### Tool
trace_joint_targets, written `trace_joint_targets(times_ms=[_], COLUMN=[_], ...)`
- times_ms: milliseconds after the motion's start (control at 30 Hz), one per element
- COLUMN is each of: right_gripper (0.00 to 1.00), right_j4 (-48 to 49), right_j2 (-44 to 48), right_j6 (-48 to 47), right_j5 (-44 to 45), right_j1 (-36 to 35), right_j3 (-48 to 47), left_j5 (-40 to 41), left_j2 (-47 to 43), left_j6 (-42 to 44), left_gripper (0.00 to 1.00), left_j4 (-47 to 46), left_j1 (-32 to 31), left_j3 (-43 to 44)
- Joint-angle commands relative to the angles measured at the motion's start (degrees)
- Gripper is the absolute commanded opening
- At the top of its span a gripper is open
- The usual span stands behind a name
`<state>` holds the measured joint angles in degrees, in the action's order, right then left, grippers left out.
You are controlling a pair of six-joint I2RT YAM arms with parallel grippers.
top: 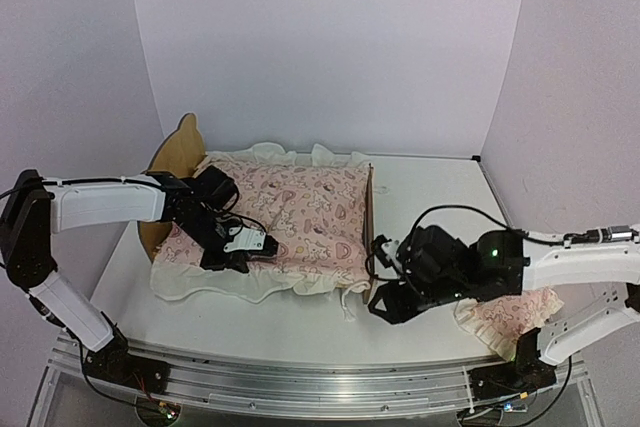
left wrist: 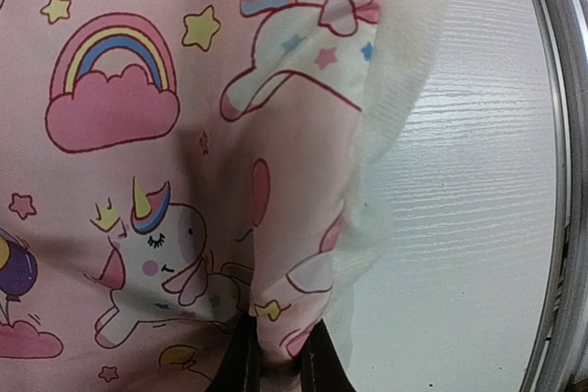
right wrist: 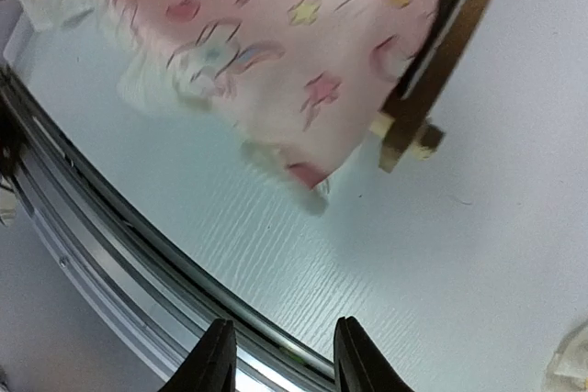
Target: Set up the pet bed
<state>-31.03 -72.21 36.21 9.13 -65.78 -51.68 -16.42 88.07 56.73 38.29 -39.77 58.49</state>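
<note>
The pet bed (top: 172,159) is a light plywood frame with a scalloped headboard at the left and a footboard (top: 368,209) at the right. The pink printed cover (top: 300,217) with cream ruffles lies spread over it and hides the base. My left gripper (top: 243,247) is shut on a fold of the cover (left wrist: 280,319) near its front edge. My right gripper (top: 385,302) is open and empty above the table, near the bed's front right corner (right wrist: 404,130). The small pink pillow (top: 505,317) lies under my right arm.
The metal rail (top: 320,382) runs along the table's near edge and shows in the right wrist view (right wrist: 110,254). White walls close in the back and sides. The cover's ruffle (top: 345,302) hangs over the bed's front onto the table.
</note>
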Motion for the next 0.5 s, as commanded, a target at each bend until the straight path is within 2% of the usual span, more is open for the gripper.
trace_joint_targets(times_ms=[0,167,467], right_gripper=[0.39,0.41,0.43], right_j4=[21.08,48.96,78.19], right_j2=[-1.39,-5.44,-19.41], right_j6=[-10.57,-18.86,-21.21], right_j5=[6.75,11.54,24.91], right_j1=[-5.28,-7.25,-7.26], right_j3=[7.18,16.72,24.35], left_j5=[-4.05,-7.33,-9.51], left_j2=[1.77,3.44,5.21], left_j6=[-4.14,-10.33,-16.15], left_gripper=[0.0,0.0,0.0], left_j4=[7.78,14.13,20.1], left_j1=[-0.61,-1.24,-3.16], left_j3=[6.03,15.35,24.92])
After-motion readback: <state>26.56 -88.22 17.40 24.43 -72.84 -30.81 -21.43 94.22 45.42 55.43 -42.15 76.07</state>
